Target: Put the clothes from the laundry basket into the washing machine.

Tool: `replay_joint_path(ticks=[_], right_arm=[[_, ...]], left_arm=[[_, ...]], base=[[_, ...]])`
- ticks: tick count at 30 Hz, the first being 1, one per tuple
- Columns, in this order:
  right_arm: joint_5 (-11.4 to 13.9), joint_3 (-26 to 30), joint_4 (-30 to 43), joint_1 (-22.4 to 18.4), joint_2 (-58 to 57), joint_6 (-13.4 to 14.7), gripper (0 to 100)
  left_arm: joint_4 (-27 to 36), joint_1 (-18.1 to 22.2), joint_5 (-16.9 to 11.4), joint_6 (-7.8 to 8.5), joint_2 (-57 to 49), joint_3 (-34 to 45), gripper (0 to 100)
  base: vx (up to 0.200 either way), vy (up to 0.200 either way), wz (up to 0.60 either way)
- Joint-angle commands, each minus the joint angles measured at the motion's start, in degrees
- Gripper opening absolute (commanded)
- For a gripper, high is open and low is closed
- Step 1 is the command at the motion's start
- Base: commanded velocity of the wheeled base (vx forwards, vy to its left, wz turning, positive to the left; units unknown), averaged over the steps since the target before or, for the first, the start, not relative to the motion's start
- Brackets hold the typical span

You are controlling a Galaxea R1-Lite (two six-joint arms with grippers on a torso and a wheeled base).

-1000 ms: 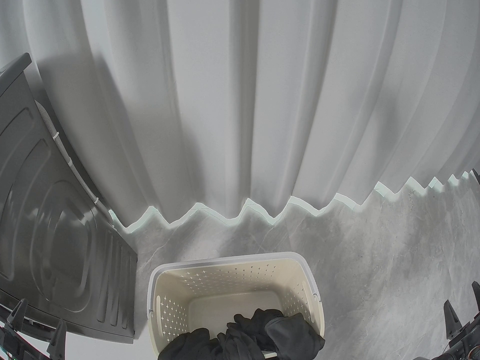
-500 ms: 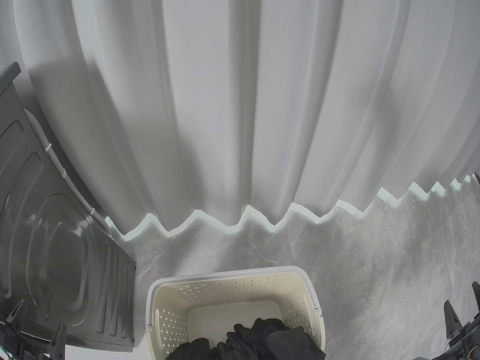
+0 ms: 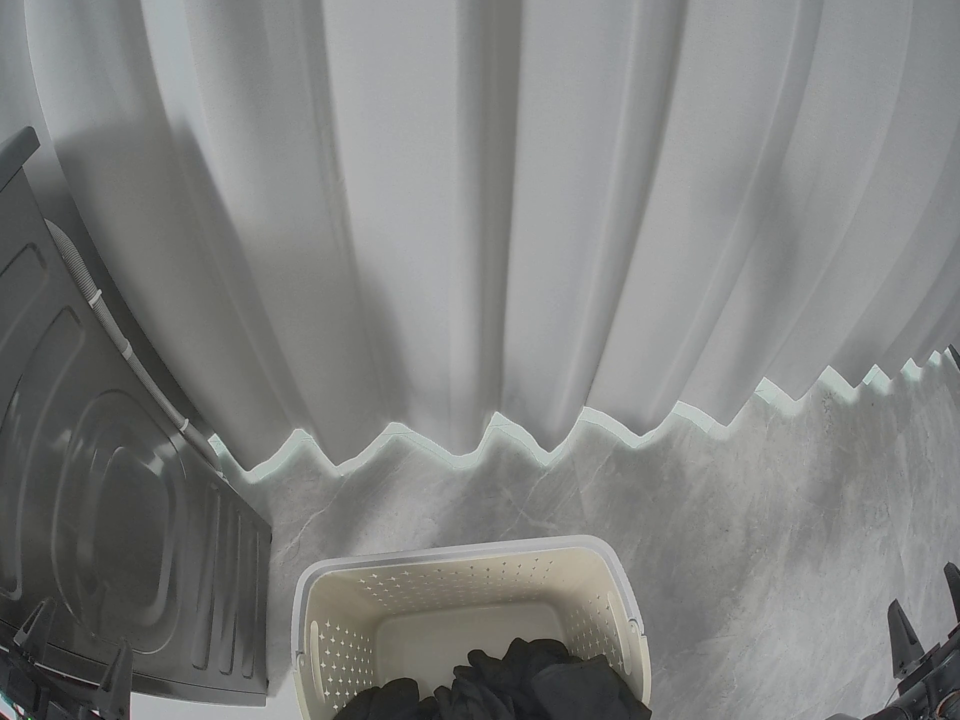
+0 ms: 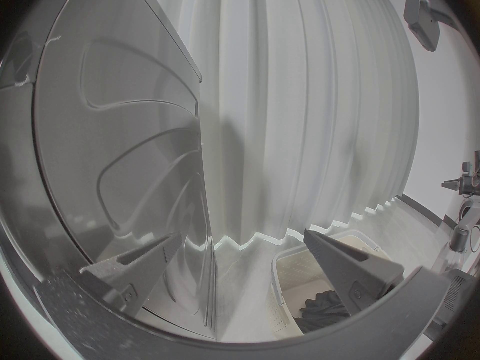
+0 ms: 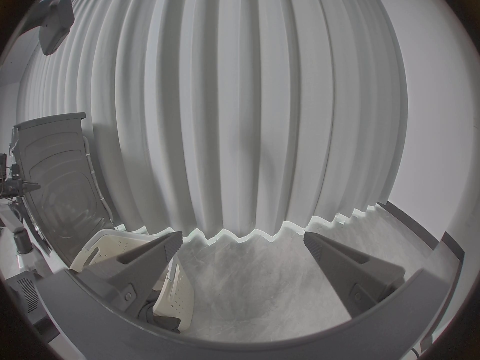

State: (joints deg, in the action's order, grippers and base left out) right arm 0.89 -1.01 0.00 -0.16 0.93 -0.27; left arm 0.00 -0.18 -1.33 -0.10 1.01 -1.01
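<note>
A cream perforated laundry basket [image 3: 460,555] stands on the floor at the head view's lower middle, with black clothes [image 3: 520,682] heaped at its near side. To its left is the grey washing machine [image 3: 100,512], showing a ribbed panel. My left gripper [image 3: 80,632] sits low by the machine, open and empty. In the left wrist view the left gripper [image 4: 242,246] frames the machine [image 4: 125,126], the basket [image 4: 287,271] and the clothes [image 4: 320,308]. My right gripper [image 3: 922,592] is off to the basket's right, also open and empty. The right gripper [image 5: 242,246] looks over bare floor, with the basket [image 5: 175,286] to one side.
A white pleated curtain [image 3: 500,202] hangs close behind the basket, down to the grey marbled floor [image 3: 780,512]. A corrugated hose [image 3: 120,342] runs down the machine's panel. Open floor lies to the basket's right. The grey device [image 4: 422,18] up high is my own head camera.
The whole head picture has shifted, so the camera moved: basket and machine now sit lower in it. Both grippers hold the same place and stay open.
</note>
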Motion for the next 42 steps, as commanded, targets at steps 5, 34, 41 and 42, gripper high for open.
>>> replay_joint_path(ticks=[5, 34, 41, 42], right_arm=[[0.0, 1.0, 0.0, 0.1, -0.5, 0.0, 100], [0.0, 1.0, 0.0, 0.0, -0.5, 0.0, 100], [0.0, 1.0, 0.0, 0.0, -0.5, 0.0, 100], [0.0, 1.0, 0.0, 0.0, -0.5, 0.0, 100]], left_arm=[[0.0, 0.0, 0.0, -0.08, -1.0, 0.9, 100], [0.0, 0.0, 0.0, -0.87, -1.0, 0.9, 100], [0.0, 0.0, 0.0, -0.69, -1.0, 0.9, 100], [0.0, 0.0, -0.1, -0.69, -1.0, 0.9, 100]], base=[[0.000, 0.000, 0.00], [-0.117, 0.000, 0.00], [-0.200, 0.000, 0.00], [-0.200, 0.000, 0.00]])
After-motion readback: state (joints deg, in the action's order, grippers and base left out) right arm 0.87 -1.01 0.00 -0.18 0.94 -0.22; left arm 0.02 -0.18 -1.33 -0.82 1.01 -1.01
